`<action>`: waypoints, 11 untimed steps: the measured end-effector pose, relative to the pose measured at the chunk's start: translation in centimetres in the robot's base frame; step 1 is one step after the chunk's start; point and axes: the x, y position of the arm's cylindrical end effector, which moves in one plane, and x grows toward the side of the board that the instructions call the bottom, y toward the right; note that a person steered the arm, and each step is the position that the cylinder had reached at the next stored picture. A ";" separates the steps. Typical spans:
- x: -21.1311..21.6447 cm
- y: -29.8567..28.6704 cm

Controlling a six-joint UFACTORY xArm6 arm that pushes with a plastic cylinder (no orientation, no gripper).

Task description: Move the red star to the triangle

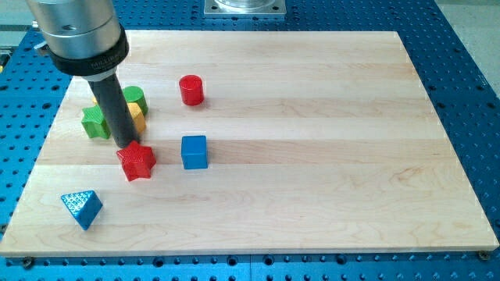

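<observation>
The red star [137, 161] lies on the wooden board at the view's left, below centre. The blue triangle [82, 208] lies near the board's bottom-left corner, down and to the left of the star. My tip [125, 145] stands at the star's upper edge, touching it or nearly so. The rod comes down from the large grey and black cylinder [78, 35] at the view's top left.
A green block [96, 122], a yellow block [136, 117] and another green block [134, 97] cluster just above my tip, partly hidden by the rod. A blue cube [194, 151] sits right of the star. A red cylinder [191, 90] stands higher up.
</observation>
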 end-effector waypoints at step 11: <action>6.7 0.0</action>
